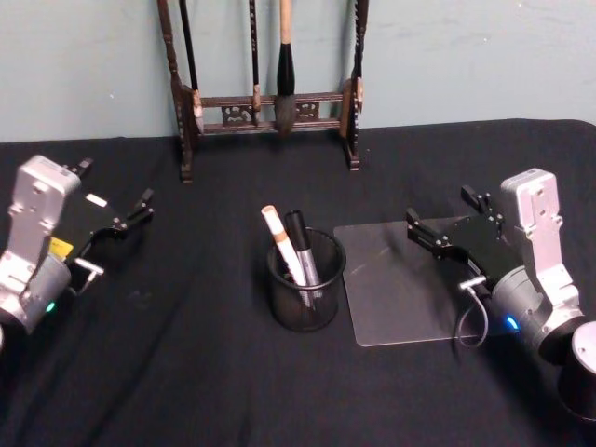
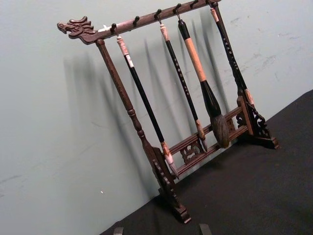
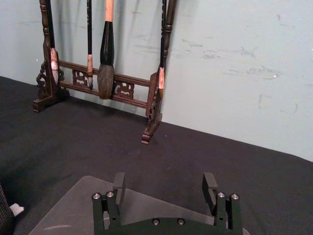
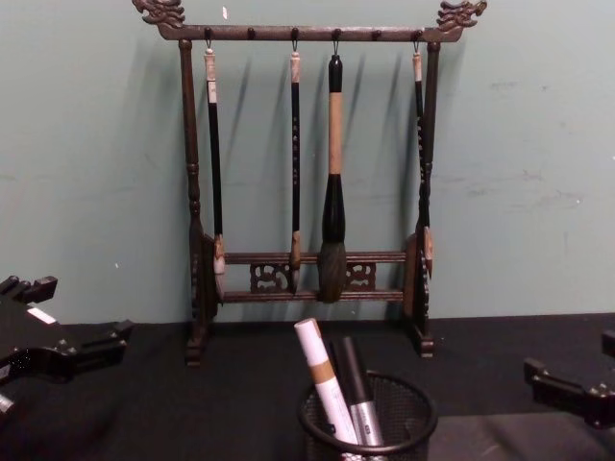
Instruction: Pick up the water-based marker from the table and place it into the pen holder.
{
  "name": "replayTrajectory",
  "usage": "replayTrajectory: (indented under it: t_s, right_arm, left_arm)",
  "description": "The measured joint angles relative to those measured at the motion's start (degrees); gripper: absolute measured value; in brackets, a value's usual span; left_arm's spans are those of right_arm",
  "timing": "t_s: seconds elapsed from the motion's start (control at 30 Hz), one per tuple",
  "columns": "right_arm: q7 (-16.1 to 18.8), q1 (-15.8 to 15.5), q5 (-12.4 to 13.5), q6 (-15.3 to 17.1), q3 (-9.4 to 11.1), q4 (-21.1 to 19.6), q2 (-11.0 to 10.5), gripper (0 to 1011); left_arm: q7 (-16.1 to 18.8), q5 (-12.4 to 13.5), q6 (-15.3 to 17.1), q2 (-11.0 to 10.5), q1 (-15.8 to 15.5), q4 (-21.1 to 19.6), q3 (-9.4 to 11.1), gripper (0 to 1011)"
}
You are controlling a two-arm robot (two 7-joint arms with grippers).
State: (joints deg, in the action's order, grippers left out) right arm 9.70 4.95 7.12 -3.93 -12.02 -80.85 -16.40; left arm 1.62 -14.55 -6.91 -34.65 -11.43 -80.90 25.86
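Markers [image 1: 296,250]: two — both upright in holder [image 1: 306,296], mid-table.
Left gripper [image 1: 119,222]: near left edge, spread, empty.
Right gripper [image 1: 445,235]: near right edge — spread, empty.

One pen holder [image 1: 306,284] stands on the surface [image 1: 186,372], and two markers lean inside it: a white one with a tan band [image 1: 282,244] and a black one with a grey barrel [image 1: 303,247]. One clear sheet [image 1: 396,289] lies flat just beside the holder. One wooden brush rack [image 4: 312,269] stands at the back, and four brushes hang from its top bar: three slim ones and one thick one [image 4: 332,206]. Two robot hands are in view, the left hand [image 1: 140,209] and the right hand [image 1: 424,233], each with two fingers set apart.
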Motion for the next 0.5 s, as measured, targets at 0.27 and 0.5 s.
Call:
replayTrajectory:
  t_s: [0.27, 0.5]
  right_arm:
    - [0.01, 0.02, 0.22, -0.13, 0.02, -0.13, -0.04, 1002]
    - [0.03, 0.02, 0.31, -0.19, 0.02, -0.18, -0.08, 1002]
  left_arm:
    - [0.00, 0.00, 0.00, 0.00, 0.00, 0.00, 0.00, 1001]
    - [0.00, 0.00, 0.00, 0.00, 0.00, 0.00, 0.00, 1001]
